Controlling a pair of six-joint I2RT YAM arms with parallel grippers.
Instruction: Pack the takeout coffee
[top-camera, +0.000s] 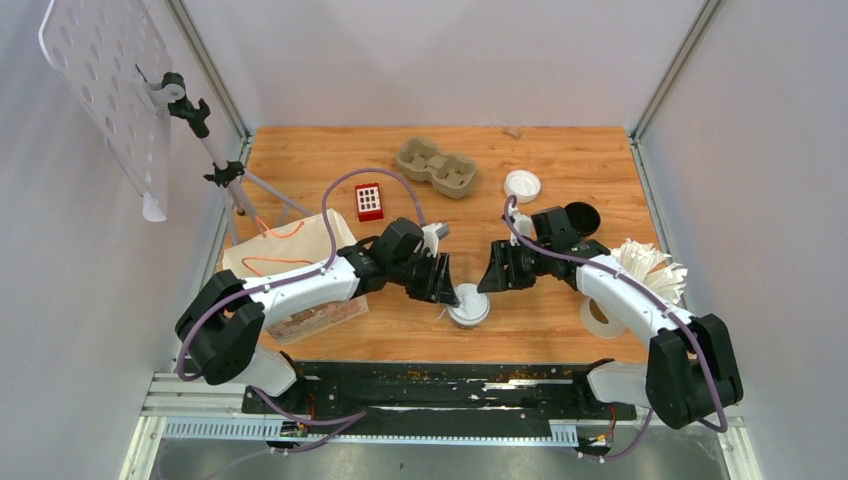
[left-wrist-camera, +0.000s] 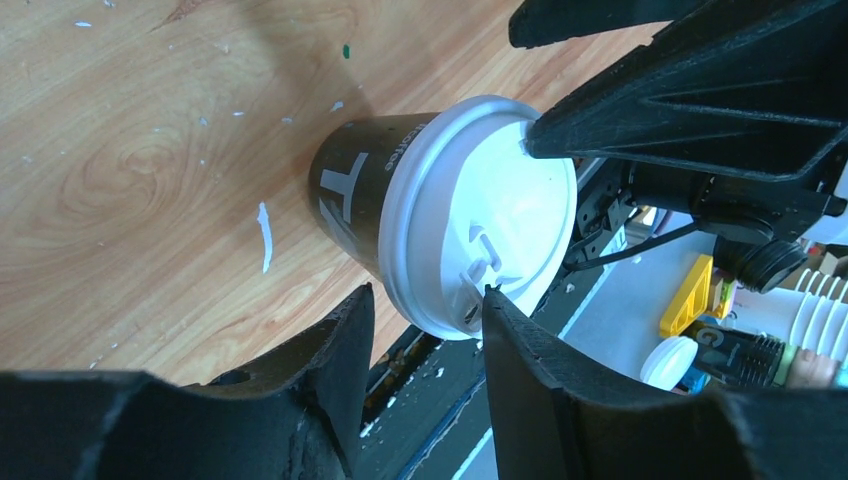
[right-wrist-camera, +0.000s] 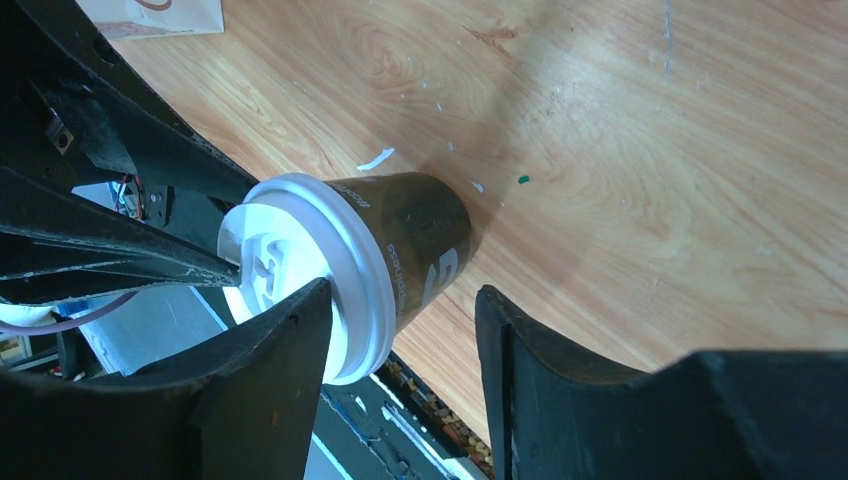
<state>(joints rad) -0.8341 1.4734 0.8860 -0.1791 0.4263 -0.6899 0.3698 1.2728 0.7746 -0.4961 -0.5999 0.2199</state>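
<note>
1. The takeout coffee cup (top-camera: 468, 306) stands upright on the table (top-camera: 560, 150), near the front edge, between my two arms. Its white lid is pressed on, so I cannot see what is inside.
2. My left gripper (top-camera: 449, 289) has its jaws parted, with one fingertip (left-wrist-camera: 492, 300) at the lid's rim; it is not clamped on the cup.
3. My right gripper (top-camera: 492, 276) is also parted, at the right side of the cup's lid. One finger (right-wrist-camera: 300, 320) overlaps the lid and the other stands off from the dark side.
4. The pulp tray (top-camera: 440, 168) lies well apart, toward the back.
5. The paper bag (top-camera: 290, 255) sits at the left; I cannot tell its contents.
</note>
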